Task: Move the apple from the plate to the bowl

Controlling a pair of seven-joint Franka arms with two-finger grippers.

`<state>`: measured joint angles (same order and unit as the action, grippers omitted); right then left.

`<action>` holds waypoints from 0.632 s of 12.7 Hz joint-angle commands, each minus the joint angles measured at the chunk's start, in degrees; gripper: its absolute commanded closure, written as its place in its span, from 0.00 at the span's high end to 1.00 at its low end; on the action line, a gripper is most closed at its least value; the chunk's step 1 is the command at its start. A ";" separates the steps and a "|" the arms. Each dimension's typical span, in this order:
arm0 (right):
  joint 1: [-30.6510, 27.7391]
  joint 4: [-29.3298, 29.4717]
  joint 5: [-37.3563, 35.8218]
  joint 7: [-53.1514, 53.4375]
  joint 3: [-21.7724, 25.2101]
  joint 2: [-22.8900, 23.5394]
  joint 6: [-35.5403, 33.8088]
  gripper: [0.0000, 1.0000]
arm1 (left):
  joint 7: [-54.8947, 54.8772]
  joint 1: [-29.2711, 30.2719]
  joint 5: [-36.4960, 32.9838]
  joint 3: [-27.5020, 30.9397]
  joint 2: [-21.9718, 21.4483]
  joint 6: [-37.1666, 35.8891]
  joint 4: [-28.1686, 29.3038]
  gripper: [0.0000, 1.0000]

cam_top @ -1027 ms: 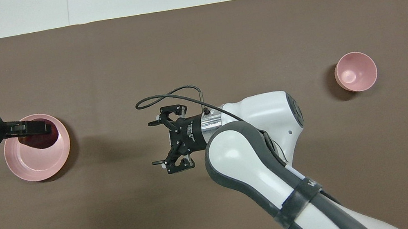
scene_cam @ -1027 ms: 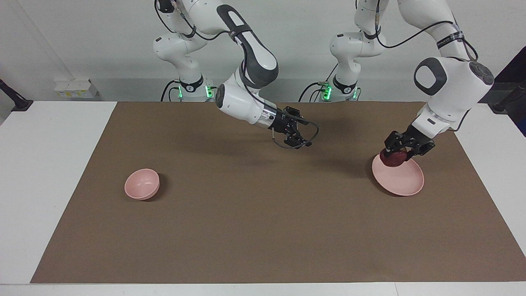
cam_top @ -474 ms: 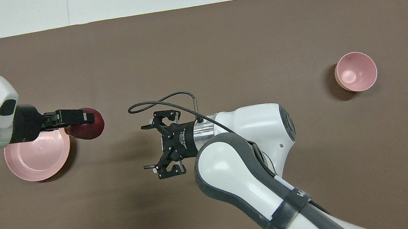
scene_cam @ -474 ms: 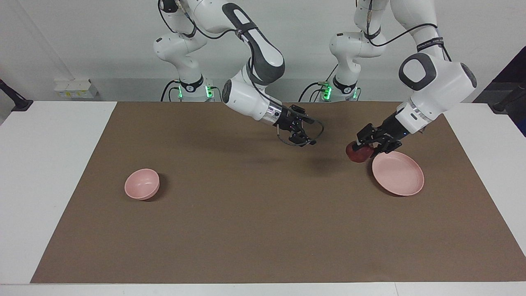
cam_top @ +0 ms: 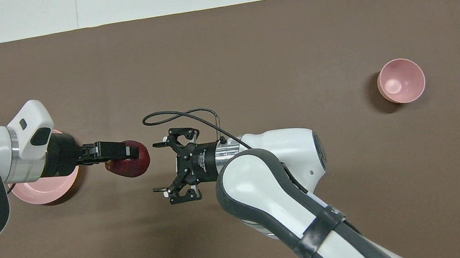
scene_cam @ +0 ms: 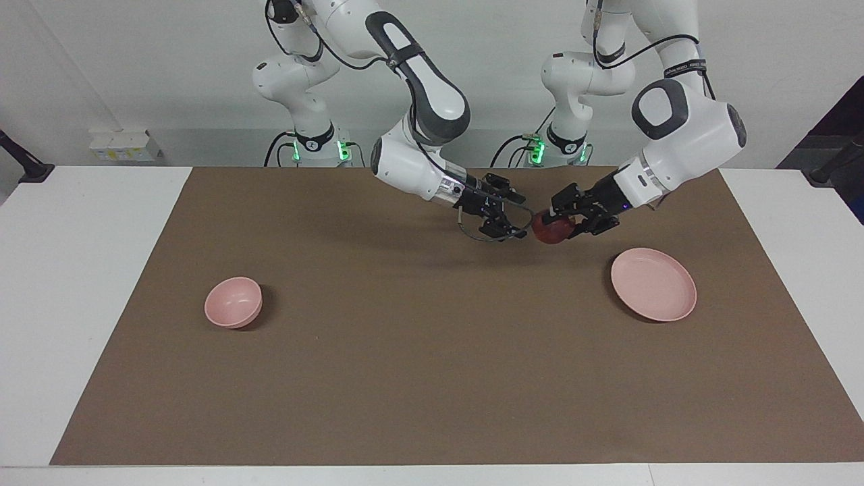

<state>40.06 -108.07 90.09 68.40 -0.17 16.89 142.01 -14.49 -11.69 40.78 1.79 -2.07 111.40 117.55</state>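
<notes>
Carrying the apple off the plate, the left claw grips it above mid-bench. The right claw, spread wide and empty, now nearly meets it, so a handover toward the bowl looks likely.

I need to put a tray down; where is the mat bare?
Free: the stretch between bowl and plate. Crowded: mid-mat, where the left gripper holds the apple beside the open right gripper.

A white table carries a brown mat covering most of its top. On the mat rest a pale pink plate toward the left arm's end and a small pink bowl toward the right arm's end, well apart.
</notes>
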 commanded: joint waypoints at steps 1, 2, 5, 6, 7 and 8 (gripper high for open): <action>-0.16 -0.12 1.76 -2.57 -0.27 -0.10 0.73 1.00 | 2.61 -2.62 1.14 0.93 -3.38 -0.40 3.64 0.00; -0.16 -0.12 1.76 -2.66 -0.27 -0.10 0.73 1.00 | 3.15 -3.16 1.14 0.93 -3.64 -0.31 4.00 0.00; -0.16 0.14 1.76 -2.57 -0.27 -0.01 0.64 1.00 | 4.46 -4.39 2.11 0.85 -3.64 -0.05 3.91 0.00; -0.24 0.32 1.85 -2.66 -0.27 -0.01 0.81 1.00 | 5.52 -5.35 2.81 0.93 -3.64 0.13 3.74 0.00; -0.16 0.40 1.94 -2.66 -0.27 -0.01 1.07 1.00 | 6.22 -6.14 3.16 0.93 -3.55 0.56 3.65 0.00; -0.07 0.49 2.11 -2.75 -0.27 -0.01 1.08 1.00 | 6.66 -6.24 3.43 0.93 -3.38 0.66 3.30 0.00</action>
<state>40.19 -108.05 90.09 68.07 -0.21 16.86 141.96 -9.98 -15.50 42.49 1.91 -3.78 111.85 119.80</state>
